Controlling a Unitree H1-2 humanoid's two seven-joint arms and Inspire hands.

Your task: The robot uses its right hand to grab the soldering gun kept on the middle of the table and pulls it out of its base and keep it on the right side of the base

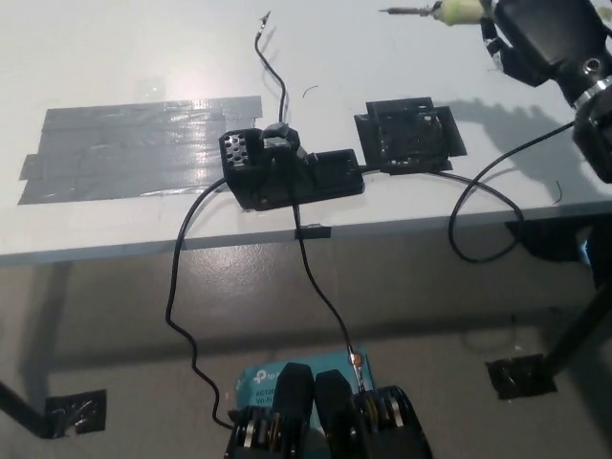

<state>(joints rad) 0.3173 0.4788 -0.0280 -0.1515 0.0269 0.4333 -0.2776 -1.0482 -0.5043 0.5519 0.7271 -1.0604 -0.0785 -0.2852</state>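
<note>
My black right hand (540, 38) is at the top right, shut on the soldering gun (435, 11). The gun's pale yellow grip and thin metal tip stick out to the left of the hand, above the table. The black base (287, 167) sits near the table's front edge in the middle, with nothing in its holder. The gun is well to the right of and beyond the base. My left hand is out of view.
A black square pad (409, 132) lies right of the base. Grey tape (134, 148) covers the table's left part. Black cables (483, 206) loop over the front edge (143, 244) and hang down to the floor. A teal box (273, 378) lies on the floor below.
</note>
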